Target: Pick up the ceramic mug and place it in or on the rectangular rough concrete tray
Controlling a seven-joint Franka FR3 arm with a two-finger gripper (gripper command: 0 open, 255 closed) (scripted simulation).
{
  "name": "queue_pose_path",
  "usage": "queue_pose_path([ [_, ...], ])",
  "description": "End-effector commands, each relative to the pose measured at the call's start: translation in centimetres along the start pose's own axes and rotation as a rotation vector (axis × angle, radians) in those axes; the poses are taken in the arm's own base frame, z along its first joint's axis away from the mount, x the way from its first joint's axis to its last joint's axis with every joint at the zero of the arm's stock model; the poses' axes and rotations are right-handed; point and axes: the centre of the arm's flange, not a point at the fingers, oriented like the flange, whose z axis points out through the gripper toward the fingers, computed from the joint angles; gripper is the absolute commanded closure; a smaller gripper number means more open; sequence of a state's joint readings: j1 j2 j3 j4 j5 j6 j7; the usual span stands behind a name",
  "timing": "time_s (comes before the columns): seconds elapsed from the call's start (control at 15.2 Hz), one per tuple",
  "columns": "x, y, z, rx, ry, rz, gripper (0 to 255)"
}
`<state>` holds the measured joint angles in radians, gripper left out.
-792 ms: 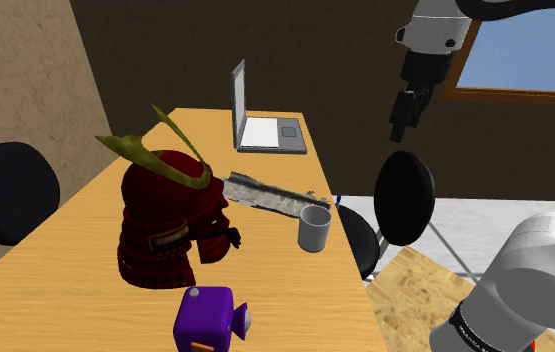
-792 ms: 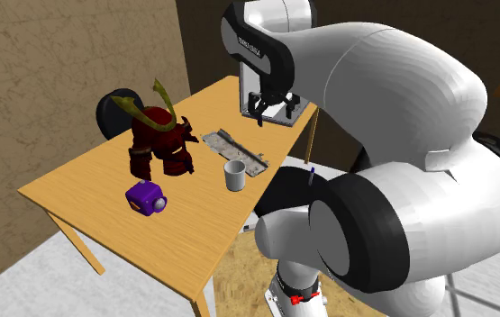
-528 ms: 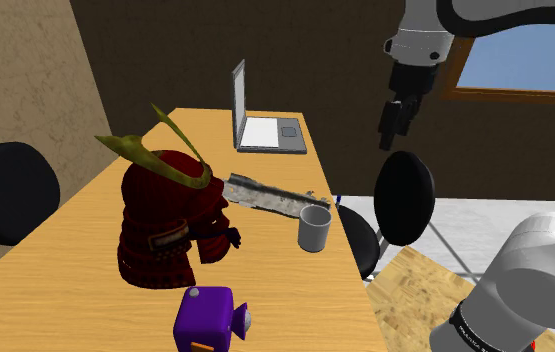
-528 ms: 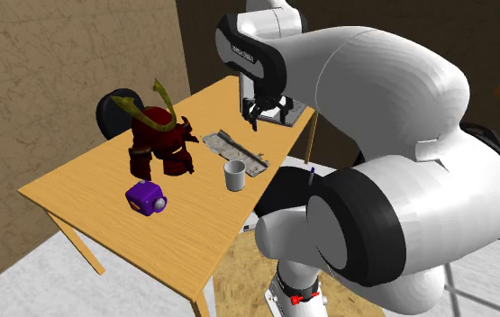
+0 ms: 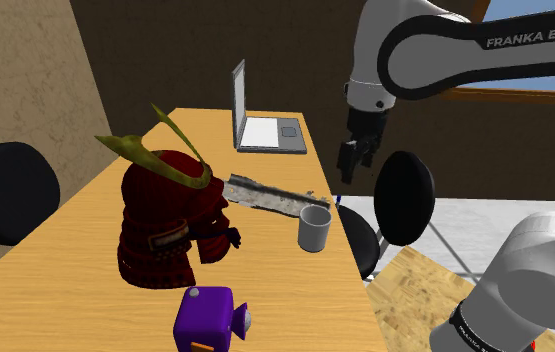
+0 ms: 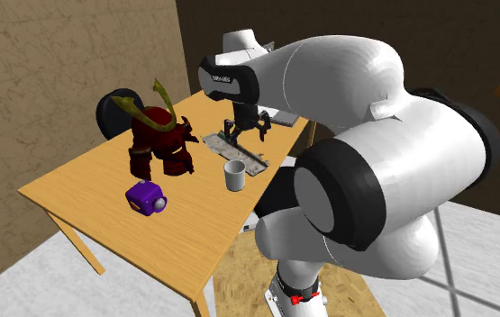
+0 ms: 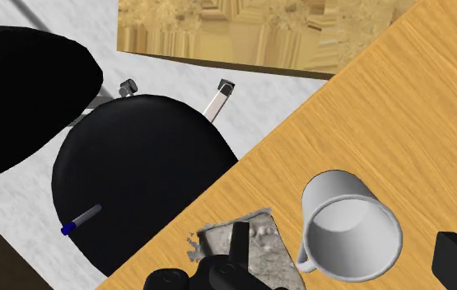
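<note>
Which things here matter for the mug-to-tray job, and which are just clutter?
Job:
- mug, pale grey, upright on the table
- rough grey tray beside it
- hand, open, holding nothing

Clutter:
- red samurai armour
- purple toy
- laptop
- black chair
- pen on the chair

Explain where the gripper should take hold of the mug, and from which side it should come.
Probably take the mug by its rim wall, coming from above with the open gripper. It stands upright, mouth up, so one finger can go inside. Pick the side away from the handle, which points toward the tray.
</note>
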<state>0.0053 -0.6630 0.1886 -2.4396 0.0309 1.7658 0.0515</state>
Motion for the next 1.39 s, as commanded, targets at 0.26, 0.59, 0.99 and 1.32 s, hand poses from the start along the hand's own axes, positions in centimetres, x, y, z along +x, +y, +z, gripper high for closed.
queue_pose_path([
  [0.26, 3.6, -4.1, 5.8, 0.007, -0.019, 0.010, 0],
  [0.59, 6.6, -7.6, 10.7, 0.013, -0.036, 0.018, 0],
  [0.99, 7.7, -9.0, 14.7, 0.015, -0.042, 0.021, 0],
  [1.32, 7.6, -9.0, 16.6, 0.016, -0.042, 0.021, 0],
])
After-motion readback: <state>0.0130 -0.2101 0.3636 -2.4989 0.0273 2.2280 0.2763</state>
